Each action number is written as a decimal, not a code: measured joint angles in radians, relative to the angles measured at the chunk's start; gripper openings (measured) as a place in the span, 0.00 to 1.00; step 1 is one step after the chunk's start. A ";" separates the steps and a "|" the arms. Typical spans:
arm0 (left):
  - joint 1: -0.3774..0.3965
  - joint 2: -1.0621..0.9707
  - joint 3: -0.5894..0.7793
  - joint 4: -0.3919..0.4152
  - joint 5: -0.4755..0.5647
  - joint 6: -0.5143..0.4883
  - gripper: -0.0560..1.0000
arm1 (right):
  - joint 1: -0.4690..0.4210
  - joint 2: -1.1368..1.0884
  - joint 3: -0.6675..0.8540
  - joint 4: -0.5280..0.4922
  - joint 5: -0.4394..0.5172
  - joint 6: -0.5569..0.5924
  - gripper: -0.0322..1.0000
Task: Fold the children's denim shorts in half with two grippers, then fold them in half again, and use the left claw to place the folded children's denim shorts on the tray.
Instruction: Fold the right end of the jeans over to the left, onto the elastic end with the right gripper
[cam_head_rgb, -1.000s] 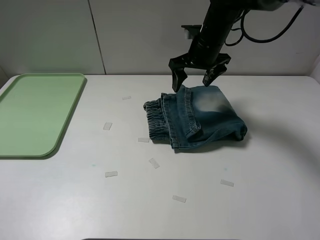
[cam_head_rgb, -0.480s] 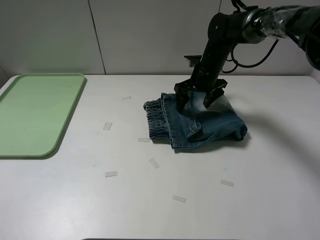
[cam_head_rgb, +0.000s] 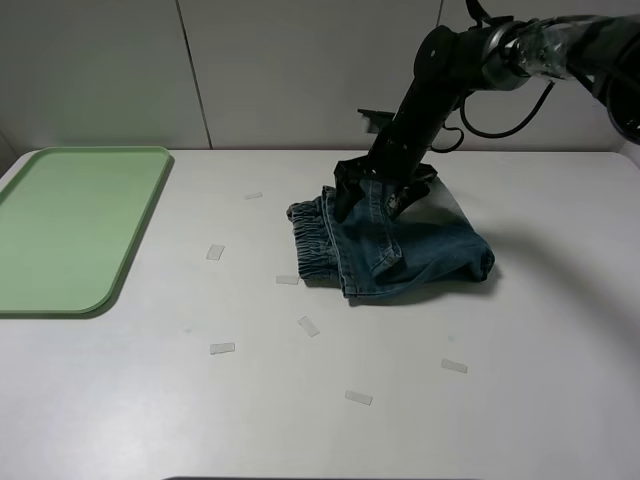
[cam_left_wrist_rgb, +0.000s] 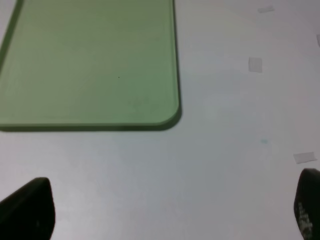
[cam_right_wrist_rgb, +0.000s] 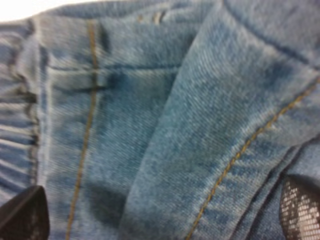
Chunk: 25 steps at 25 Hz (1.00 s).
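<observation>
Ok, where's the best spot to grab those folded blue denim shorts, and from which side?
Probably the raised stitched fold near the far edge of the blue-green denim shorts, pinched from straight above. Elsewhere the cloth is gathered or bulges, while this ridge stands up, and the open right gripper straddles it.

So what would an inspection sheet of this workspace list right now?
Surface: white table, matte, with small bluish spots.
Job's things: children's denim shorts folded, waistband toward the tray; pale green tray empty, at the left.
Clutter: small clear strips scattered on the table.
Grippers: right gripper open, low over the shorts, contact unclear; left gripper open above the table near the tray.
Cables: black cable looping off the right arm.
Surroundings: pale wall panels behind.
</observation>
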 joint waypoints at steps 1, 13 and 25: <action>0.000 0.000 0.000 0.000 0.000 0.000 0.96 | 0.000 0.005 0.000 -0.003 0.005 -0.002 0.70; 0.000 0.000 0.000 0.000 0.000 0.000 0.96 | 0.000 0.011 0.000 0.024 0.053 0.003 0.70; 0.000 0.000 0.000 0.000 0.000 0.000 0.96 | 0.106 0.011 -0.011 0.123 0.026 -0.013 0.70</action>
